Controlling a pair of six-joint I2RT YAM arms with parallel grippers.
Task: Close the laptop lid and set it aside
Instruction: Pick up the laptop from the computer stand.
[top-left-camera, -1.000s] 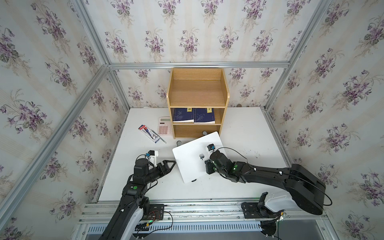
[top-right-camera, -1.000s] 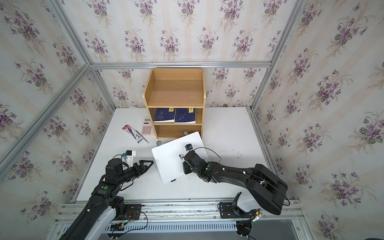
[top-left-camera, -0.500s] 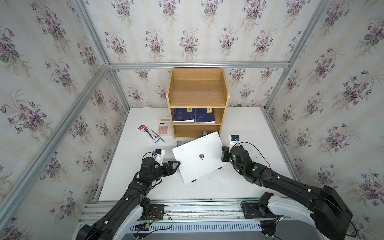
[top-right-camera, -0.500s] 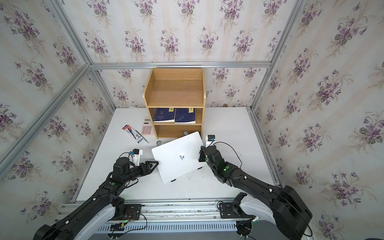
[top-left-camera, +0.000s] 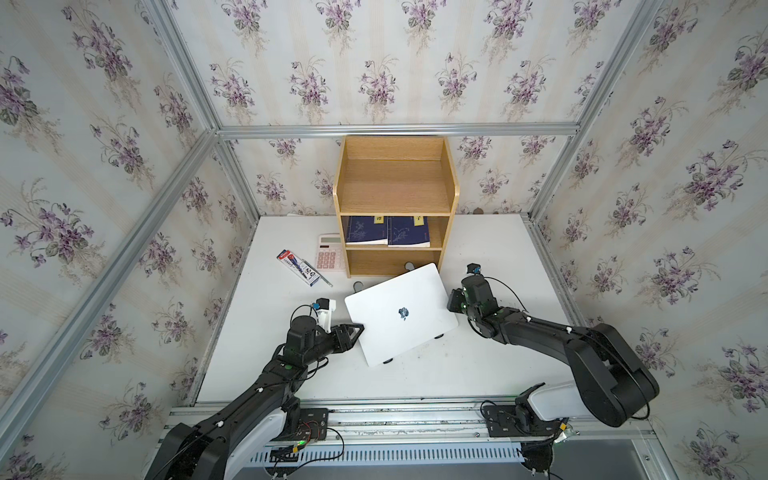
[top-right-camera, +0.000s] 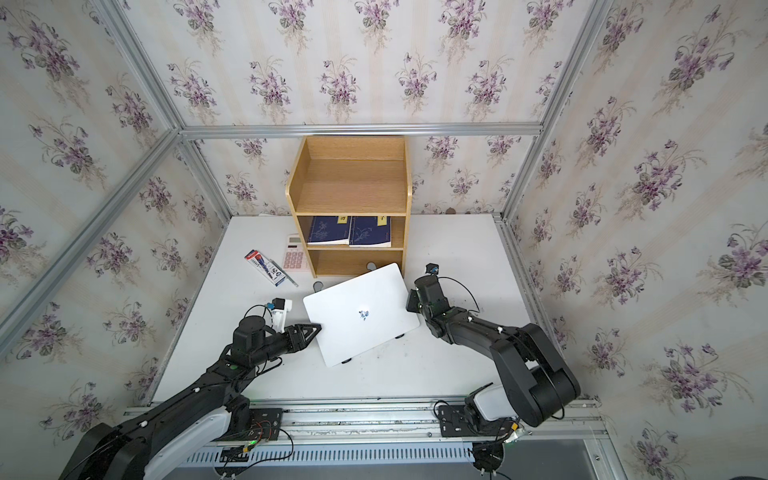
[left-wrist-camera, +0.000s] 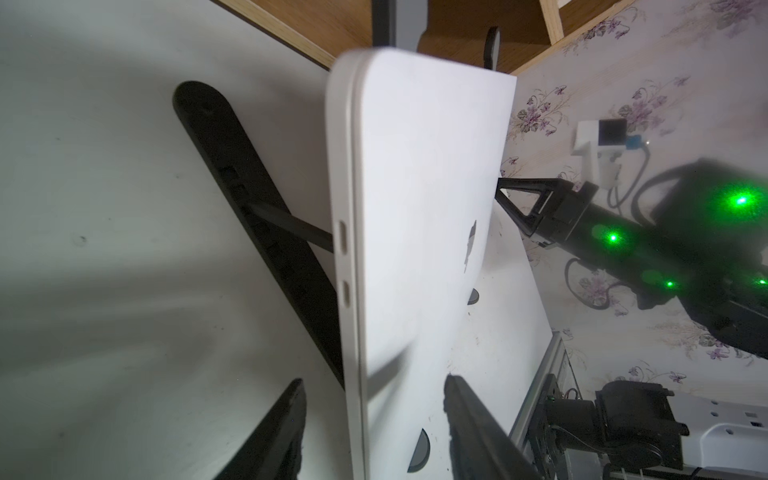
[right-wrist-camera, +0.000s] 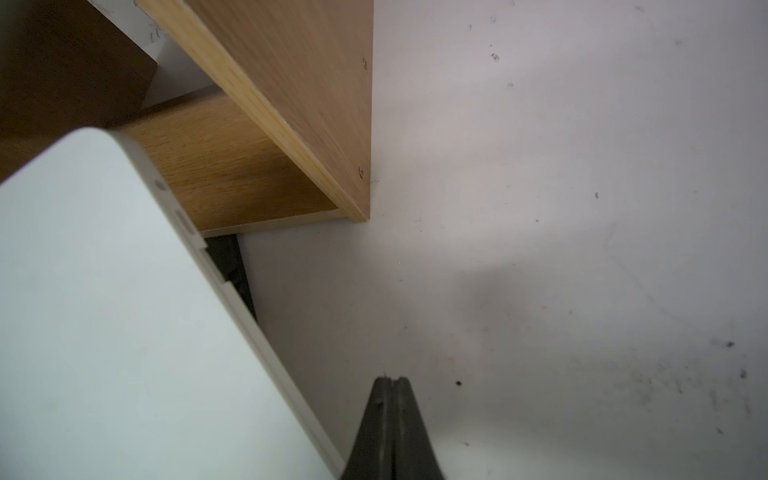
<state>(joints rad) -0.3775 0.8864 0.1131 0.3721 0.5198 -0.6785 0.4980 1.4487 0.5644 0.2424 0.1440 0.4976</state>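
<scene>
Your right gripper (right-wrist-camera: 390, 382) has left the laptop lid (top-left-camera: 415, 291) and waits beside it, jaws pressed together. Your left gripper (top-left-camera: 359, 330) has its jaws spread around the laptop (top-left-camera: 386, 332) edge. The lid is shut. The laptop, on its black stand (left-wrist-camera: 249, 199) on the table (top-left-camera: 478, 249), needs moving aside.

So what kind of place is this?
Likely a robot test booth dressed as a study: flowery wallpaper on metal frames, a wooden shelf, robot arms beside a laptop.

The laptop (left-wrist-camera: 415, 208) hides most of the black stand (left-wrist-camera: 232, 166) beneath.
</scene>
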